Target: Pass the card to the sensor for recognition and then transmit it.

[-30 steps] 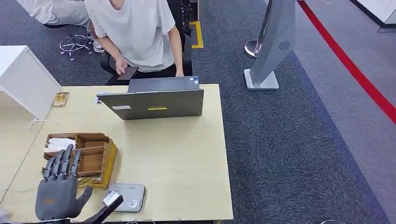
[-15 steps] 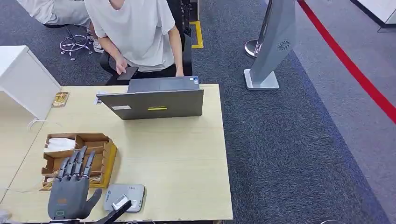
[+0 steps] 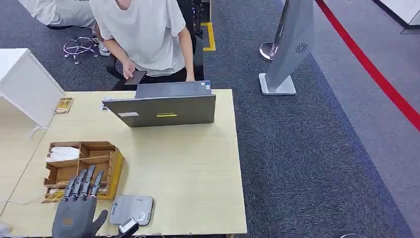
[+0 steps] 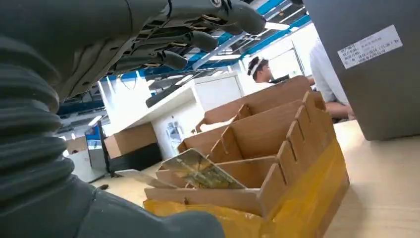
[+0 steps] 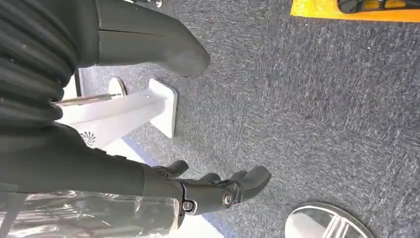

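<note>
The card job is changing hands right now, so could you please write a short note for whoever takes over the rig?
Left hand: open, fingers apart, over the near end of the cardboard organizer, holding nothing.
Right hand: hangs above the carpet, nothing in it.
Cards lie in the organizer's near compartment. The grey sensor sits on the table beside the organizer.
Done: nothing yet.
Left: pick a card, present it to the sensor, pass it on.

The left hand [image 3: 77, 215] is cut by the lower edge and covers the near corner of the cardboard box [image 3: 101, 166]; sensor [image 3: 131, 209] print is unreadable.
</note>
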### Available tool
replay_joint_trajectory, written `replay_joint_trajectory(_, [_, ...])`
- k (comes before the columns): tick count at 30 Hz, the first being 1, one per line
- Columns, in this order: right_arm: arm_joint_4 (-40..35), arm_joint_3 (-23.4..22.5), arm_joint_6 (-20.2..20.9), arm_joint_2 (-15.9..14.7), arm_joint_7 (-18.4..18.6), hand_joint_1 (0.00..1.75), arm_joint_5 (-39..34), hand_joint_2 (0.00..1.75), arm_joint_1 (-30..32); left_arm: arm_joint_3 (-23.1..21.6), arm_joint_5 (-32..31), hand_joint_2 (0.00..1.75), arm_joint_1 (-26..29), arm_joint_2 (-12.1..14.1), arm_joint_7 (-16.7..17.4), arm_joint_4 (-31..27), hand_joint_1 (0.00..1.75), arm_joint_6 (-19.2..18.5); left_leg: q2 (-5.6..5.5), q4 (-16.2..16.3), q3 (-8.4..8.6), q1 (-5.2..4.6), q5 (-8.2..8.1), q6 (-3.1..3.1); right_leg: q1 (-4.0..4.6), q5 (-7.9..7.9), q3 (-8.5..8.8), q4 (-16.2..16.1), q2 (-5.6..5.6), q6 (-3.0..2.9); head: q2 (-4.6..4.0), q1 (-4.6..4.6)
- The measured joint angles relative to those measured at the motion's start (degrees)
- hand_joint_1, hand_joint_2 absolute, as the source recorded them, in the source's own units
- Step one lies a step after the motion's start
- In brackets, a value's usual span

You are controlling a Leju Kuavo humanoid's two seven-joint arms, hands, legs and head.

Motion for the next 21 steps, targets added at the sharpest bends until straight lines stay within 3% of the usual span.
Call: replay_joint_trajectory(21, [-1.2,-1.4,1.7,0.0,0.0,0.00,0.6,1.75,0.4,0.5,0.0,1.75,1.5,2.8,0.5,0.1,0.00,0.3,0.00,0.0,0.01,0.00,0.00,0.00,0.00,0.00,0.02,0.0,0.00,0.00,0.00,0.00])
